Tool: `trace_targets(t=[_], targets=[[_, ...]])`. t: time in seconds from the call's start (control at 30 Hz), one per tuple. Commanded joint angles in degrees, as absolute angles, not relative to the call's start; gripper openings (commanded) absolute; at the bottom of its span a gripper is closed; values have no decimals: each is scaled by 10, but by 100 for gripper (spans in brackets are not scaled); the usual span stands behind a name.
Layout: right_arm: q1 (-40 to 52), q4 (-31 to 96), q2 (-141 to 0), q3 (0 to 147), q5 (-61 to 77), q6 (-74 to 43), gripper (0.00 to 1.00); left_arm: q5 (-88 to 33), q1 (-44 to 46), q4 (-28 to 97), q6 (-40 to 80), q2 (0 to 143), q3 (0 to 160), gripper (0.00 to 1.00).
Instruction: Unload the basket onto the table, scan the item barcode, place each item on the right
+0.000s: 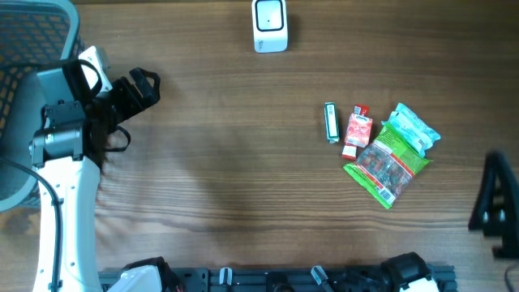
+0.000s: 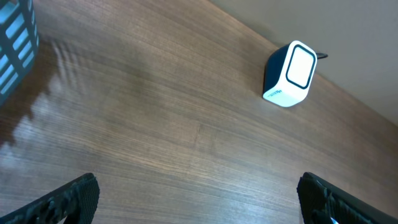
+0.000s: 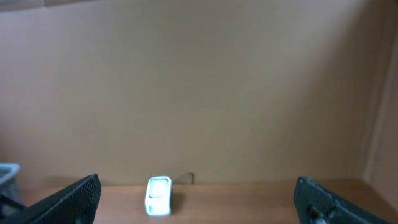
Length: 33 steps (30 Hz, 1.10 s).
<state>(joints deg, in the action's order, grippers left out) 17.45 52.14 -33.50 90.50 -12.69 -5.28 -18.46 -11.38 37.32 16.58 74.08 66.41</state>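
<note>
The white barcode scanner stands at the table's far edge, centre. A small pile of items lies right of centre: a green snack bag, a red packet, a slim white-green stick and a pale green pouch. My left gripper hovers at the far left, open and empty; in its wrist view the scanner is ahead of the left gripper. My right gripper sits at the right edge, open and empty. In its wrist view the right gripper faces the distant scanner.
A grey plastic basket fills the top left corner beside the left arm and shows as blue slats in the left wrist view. A plain wall rises behind the table. Bare wood separates the arms.
</note>
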Motion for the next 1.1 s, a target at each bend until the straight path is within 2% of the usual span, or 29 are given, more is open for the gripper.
trace_targets(t=[0.0, 0.13, 0.27, 0.33, 0.4, 0.57, 0.7, 0.93, 1.07], targets=[[119, 477, -222, 756, -113, -41, 100, -183, -116, 371, 156, 743, 672, 100], [72, 344, -107, 580, -76, -40, 100, -183, -116, 371, 156, 743, 672, 100], [29, 96, -2, 364, 22, -41, 100, -183, -116, 371, 156, 743, 672, 100], [25, 13, -6, 319, 47, -48, 100, -183, -116, 371, 156, 743, 672, 100], [24, -128, -3, 247, 66, -61, 100, -183, -116, 371, 156, 743, 672, 100], [24, -326, -3, 126, 64, -92, 100, -183, -116, 371, 156, 743, 672, 100], [24, -341, -2, 69, 60, -110, 100, -183, -116, 371, 156, 743, 672, 100], [24, -273, -2, 2, 24, -170, 100, -183, -116, 371, 156, 743, 672, 100], [24, -147, -2, 3, 21, -179, 100, -183, -116, 371, 156, 743, 672, 100]])
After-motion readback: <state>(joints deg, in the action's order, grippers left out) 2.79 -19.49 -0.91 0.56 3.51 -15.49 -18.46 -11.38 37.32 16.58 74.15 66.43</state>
